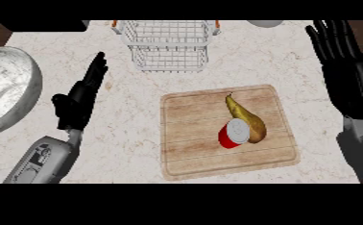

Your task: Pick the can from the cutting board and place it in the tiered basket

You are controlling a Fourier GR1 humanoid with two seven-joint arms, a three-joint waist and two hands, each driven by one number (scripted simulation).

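A red can [233, 134] with a silver lid stands on the wooden cutting board [191, 152], right of centre. A brown pear [246, 119] lies against the can's right side. The white wire tiered basket [170, 43] stands at the back of the counter, beyond the board. My left hand [81, 96] is open at the left, fingers straight and pointing away, well clear of the board. Along the right edge my right hand [340, 60] rests open, fingers up, to the right of the board and apart from the can.
A large grey bowl [14, 87] sits at the left edge of the marble counter. A pale rounded object [266, 23] shows at the back right, beside the basket. Bare counter lies between the board and the basket.
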